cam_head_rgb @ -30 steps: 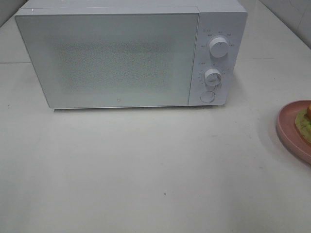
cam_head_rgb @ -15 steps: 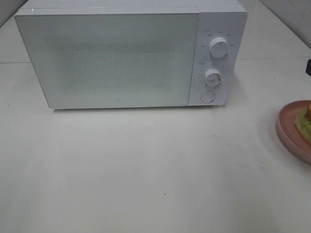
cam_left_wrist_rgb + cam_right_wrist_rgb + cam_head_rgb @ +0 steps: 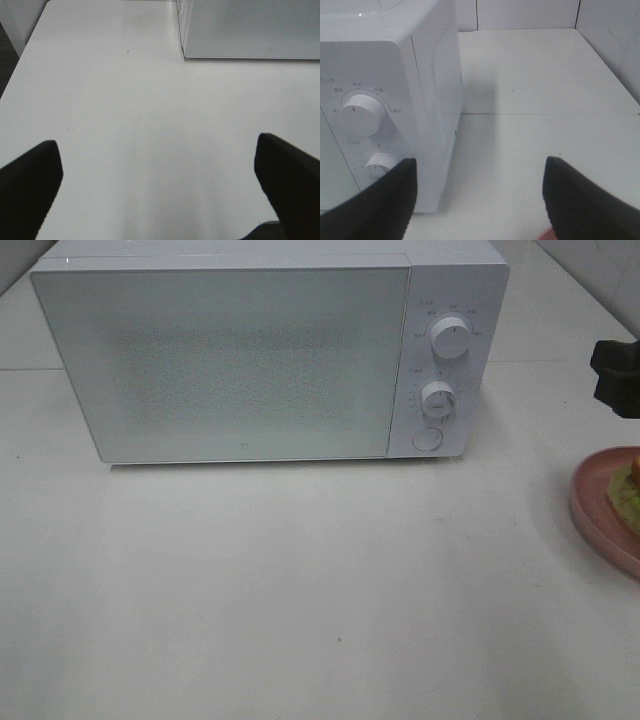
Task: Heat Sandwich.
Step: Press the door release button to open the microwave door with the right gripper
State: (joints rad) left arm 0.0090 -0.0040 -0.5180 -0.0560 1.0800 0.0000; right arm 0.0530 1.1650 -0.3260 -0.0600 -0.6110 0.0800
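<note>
My left gripper (image 3: pixel 157 150) gapes over the table (image 3: pixel 125 75); my right gripper (image 3: pixel 480 167), also open, hangs near the sandwich (image 3: pixel 628 490).

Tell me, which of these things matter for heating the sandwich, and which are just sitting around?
For the job: sandwich, pink plate holding it, microwave, right gripper.
Just there: white table, back wall, open left gripper.

Closed white microwave (image 3: pixel 250 360) on pale table (image 3: pixel 300 590), pink plate (image 3: pixel 582 508) at right edge
</note>
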